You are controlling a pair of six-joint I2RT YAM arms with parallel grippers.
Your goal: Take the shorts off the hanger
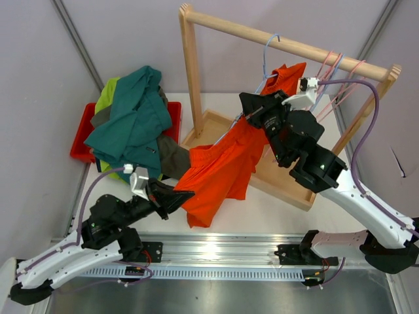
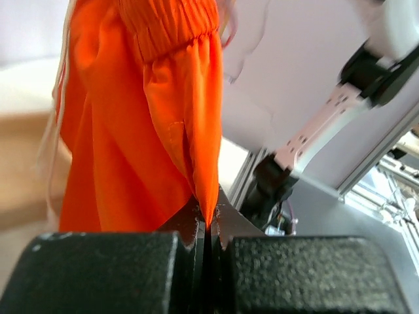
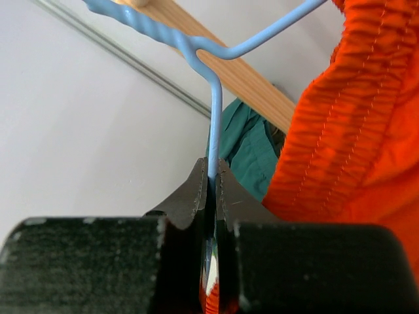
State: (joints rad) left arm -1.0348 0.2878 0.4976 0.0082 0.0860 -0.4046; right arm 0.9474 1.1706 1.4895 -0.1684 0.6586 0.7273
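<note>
The left gripper [image 2: 208,222] is pinched tight on a fold of the orange shorts [image 1: 226,163], down at their low edge, near the front edge of the table [image 1: 275,209] & a bit left of the middle. It holds there so it can tug the cloth off, I think.

The right gripper [image 3: 211,186] is pressed together on the thin wire of the blue hanger [image 3: 216,98], up towards the back right. That likely keeps the hanger from swinging w/ the pull. The hanger's hook is over the wooden rail [image 1: 288,44].

So the orange shorts are stretched on a slant betw. the 2 arms: waistband up at the hanger, hem low by the left arm. Not off yet, by the look of it.

More shorts (teal [image 1: 131,118] on top, lime green & dark grey peeking out) sit in a heap on the red tray [image 1: 82,140] at the back left corner. More hangers, pink & pale, hang at the rail's right end.
</note>
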